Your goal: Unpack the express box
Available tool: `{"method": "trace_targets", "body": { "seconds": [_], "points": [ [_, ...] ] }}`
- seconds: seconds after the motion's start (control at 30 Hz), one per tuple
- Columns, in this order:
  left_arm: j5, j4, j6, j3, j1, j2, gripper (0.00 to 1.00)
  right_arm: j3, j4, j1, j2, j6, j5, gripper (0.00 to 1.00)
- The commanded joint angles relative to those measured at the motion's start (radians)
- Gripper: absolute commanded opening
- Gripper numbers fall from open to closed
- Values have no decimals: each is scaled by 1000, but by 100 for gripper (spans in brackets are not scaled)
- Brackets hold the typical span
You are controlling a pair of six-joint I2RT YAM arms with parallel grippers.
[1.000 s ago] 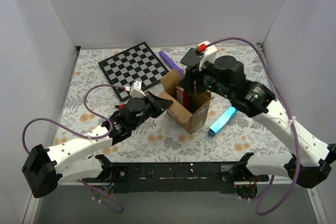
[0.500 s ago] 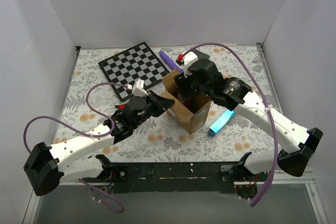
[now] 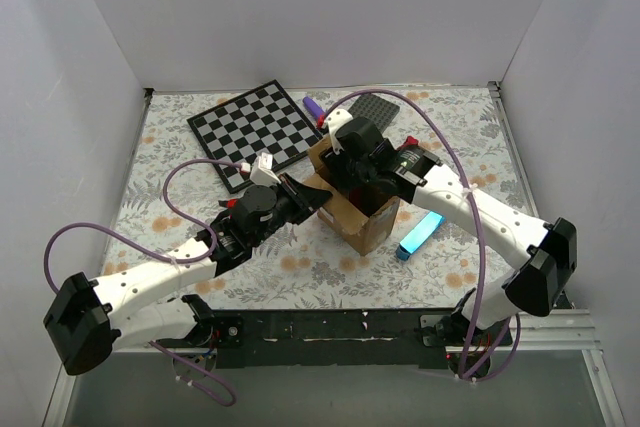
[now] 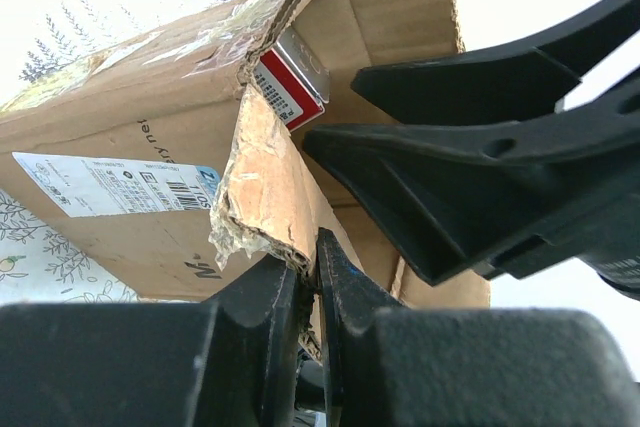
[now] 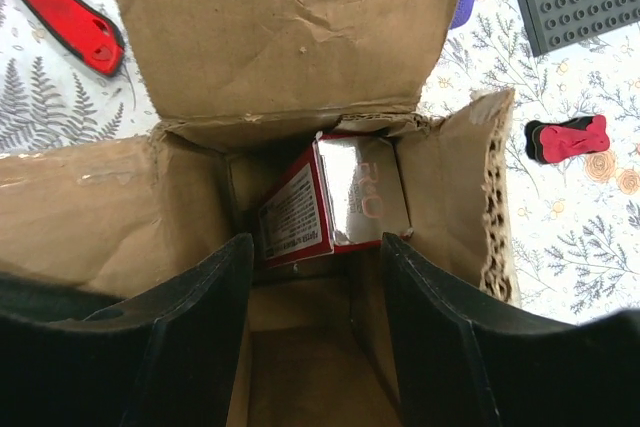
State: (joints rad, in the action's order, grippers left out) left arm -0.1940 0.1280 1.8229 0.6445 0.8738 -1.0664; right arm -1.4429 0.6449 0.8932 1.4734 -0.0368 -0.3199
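The express box (image 3: 362,213), a brown carton with its top flaps up, stands mid-table. My left gripper (image 4: 312,277) is shut on the torn edge of the box's near-left flap (image 4: 262,182). My right gripper (image 5: 315,287) reaches down into the open box (image 5: 290,37). Its fingers (image 5: 200,317) stand apart and touch nothing. Just beyond the fingertips, a red and silver packet (image 5: 330,202) leans against the far inner wall. The same packet (image 4: 290,82) shows in the left wrist view, as does the box's side with a white label (image 4: 110,182).
A chessboard (image 3: 256,129) lies at the back left. A purple object (image 3: 313,107) and a dark grey studded plate (image 3: 375,107) are behind the box. A cyan bar (image 3: 420,235) lies to its right. A red tool (image 5: 60,12) and a small black-and-red piece (image 5: 568,139) rest on the cloth.
My right arm has swung left and down, bringing its gripper from above the box into the opening, jaws slightly narrower. The left gripper has kept its hold on the flap.
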Motion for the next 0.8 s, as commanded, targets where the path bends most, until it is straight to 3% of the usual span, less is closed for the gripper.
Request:
{"method": "trace_targets", "body": {
  "seconds": [0.0, 0.33, 0.43, 0.47, 0.57, 0.67, 0.77],
  "points": [
    [-18, -297, -63, -83, -9, -46, 8, 1, -44, 0, 31, 31, -41, 61],
    [-21, -291, -63, -78, -9, -58, 8, 32, 24, -2, 65, 11, -41, 59],
    [-21, -289, -63, -77, -9, -58, 8, 41, 35, -2, 56, 3, -22, 50],
    [-21, -289, -65, -77, -9, -58, 8, 44, 35, -2, 45, 2, -19, 41],
    [-24, -289, -66, -78, -9, -52, 8, 58, 38, 0, 15, -8, 2, 27],
    [-27, -291, -65, -80, -9, -50, 8, 52, 55, 0, -14, -15, 41, 21],
    [-30, -289, -65, -77, -9, -52, 8, 41, 56, 7, -53, -23, 88, 21]
  ]
}}
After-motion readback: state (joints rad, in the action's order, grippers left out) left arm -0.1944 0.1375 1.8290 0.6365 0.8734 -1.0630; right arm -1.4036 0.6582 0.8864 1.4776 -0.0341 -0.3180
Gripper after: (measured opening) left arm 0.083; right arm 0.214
